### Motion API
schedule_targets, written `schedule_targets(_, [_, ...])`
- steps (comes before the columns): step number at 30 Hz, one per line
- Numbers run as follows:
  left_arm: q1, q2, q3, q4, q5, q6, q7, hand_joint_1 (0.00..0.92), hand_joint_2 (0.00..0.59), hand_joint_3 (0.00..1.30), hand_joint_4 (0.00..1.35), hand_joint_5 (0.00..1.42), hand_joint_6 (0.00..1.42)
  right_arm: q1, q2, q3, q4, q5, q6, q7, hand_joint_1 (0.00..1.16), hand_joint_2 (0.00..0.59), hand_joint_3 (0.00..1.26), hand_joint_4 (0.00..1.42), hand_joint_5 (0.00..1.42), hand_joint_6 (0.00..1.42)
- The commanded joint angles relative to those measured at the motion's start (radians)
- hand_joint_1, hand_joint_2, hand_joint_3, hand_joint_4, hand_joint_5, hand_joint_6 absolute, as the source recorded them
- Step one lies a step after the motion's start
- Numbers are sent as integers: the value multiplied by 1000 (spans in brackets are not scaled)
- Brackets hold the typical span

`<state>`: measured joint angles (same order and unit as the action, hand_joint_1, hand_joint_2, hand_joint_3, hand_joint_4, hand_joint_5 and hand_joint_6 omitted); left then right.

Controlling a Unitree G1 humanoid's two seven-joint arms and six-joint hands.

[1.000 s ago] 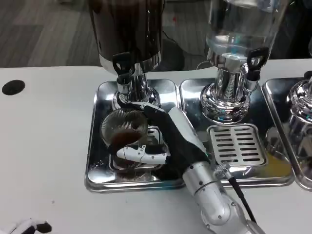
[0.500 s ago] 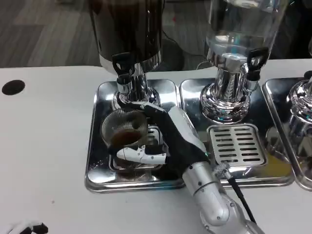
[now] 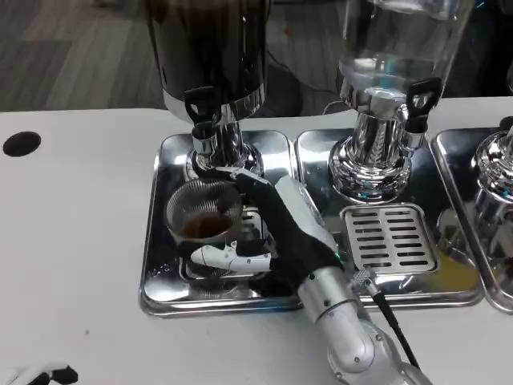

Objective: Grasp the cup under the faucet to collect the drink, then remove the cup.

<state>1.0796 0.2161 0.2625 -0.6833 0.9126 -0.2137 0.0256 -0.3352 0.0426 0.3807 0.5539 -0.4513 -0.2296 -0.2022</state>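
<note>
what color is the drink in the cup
Dark brown, pooled at the bottom of the clear cup; head view.

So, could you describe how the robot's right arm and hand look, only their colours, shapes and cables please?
The right forearm is a rounded silver metal tube with a ribbed collar at the wrist. A thin black cable runs along its outer side. The right hand has a white back, black sides and palm, and slim fingers in white with black parts.
</note>
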Motion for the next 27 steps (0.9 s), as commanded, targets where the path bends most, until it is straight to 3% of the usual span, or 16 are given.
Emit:
schedule_targets(1, [5, 7, 3, 6, 1, 0, -14, 0, 133, 404, 284, 328, 462, -5, 11, 12, 17, -8, 6, 1, 770, 72, 332, 372, 424, 131])
schedule_targets(13, [-3, 6, -7, 11, 10, 5, -21, 0, 134, 404, 284, 339, 461, 2, 11, 3, 19, 2, -9, -28, 755, 104, 451, 489, 537, 228])
schedule_targets(27, [-32, 6, -26, 18, 21, 13, -41, 0, 134, 404, 284, 340, 461, 23, -8, -20, -31, 27, -34, -19, 751, 114, 481, 520, 574, 254])
